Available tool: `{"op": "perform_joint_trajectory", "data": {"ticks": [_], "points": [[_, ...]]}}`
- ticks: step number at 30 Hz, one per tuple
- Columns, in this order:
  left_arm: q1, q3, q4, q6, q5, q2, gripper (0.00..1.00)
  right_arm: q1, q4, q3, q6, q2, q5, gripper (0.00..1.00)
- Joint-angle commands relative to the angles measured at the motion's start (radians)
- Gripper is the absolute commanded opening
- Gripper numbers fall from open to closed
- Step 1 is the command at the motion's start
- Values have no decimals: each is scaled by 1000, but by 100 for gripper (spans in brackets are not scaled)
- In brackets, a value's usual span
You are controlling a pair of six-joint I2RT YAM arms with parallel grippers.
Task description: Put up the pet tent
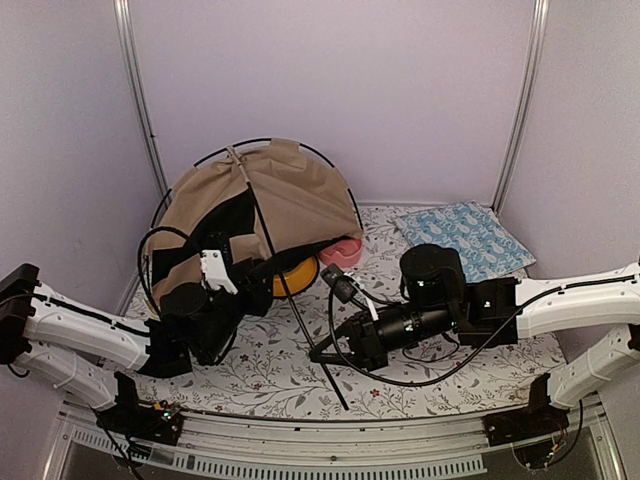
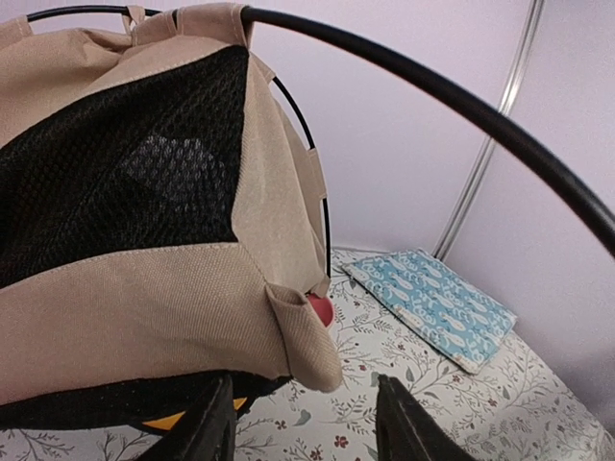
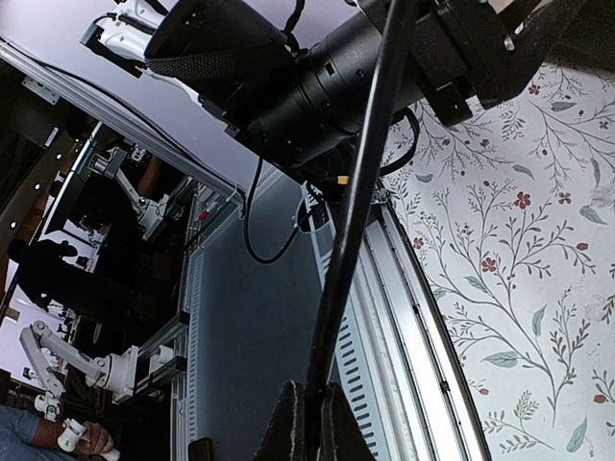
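pet tent (image 1: pixel 290 200) crowds back-left; right gripper (image 3: pixel 309 394) pinches its pole (image 3: pixel 356 202)

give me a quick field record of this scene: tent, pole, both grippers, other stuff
pet tent: tan canvas with black mesh panel, partly raised, back left
pole: thin black, slants from the tent top toward the near table edge
right gripper: shut on the pole, close to its near end
left gripper: open, by a hanging canvas corner, holding nothing
cushion: blue patterned, flat, back right
feeder: yellow, partly under the tent

Left tool (image 2: pixel 306 403) reaches forward with jaws apart; right tool (image 3: pixel 309 403) points leftward, clamped on tent pole (image 3: pixel 360 192).
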Motion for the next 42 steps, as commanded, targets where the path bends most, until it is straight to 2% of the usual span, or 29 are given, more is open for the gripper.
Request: {"op": "perform_joint_trajectory", "data": {"ticks": [1,10,17,21,23,26,29,33,37,42], "points": [[9,17,47,19,-21,-2,50,17,54,26,-28,13,3,0],[20,46,-12,-17,-43,17,41,21,47,23,-30,9,5,0],[36,62,-66,-46,-22,24,20,23,39,22,-28,0,8,0],[38,69,-88,-39,0,34,11,23,37,24,-28,-5,12,0],[36,79,-105,-14,31,44,0,23,40,26,-26,-4,11,0],[11,102,-141,44,104,52,0,23,45,34,-22,-3,10,0],[-75,99,-147,97,155,52,0,22,52,49,-13,11,-2,0],[-224,93,-240,27,106,47,0,9,66,79,-1,44,-33,0],[-398,103,-372,-108,-32,61,0,-25,117,83,36,49,-52,0],[-588,153,-680,-413,-176,121,0,-59,175,144,65,99,-46,0]]}}
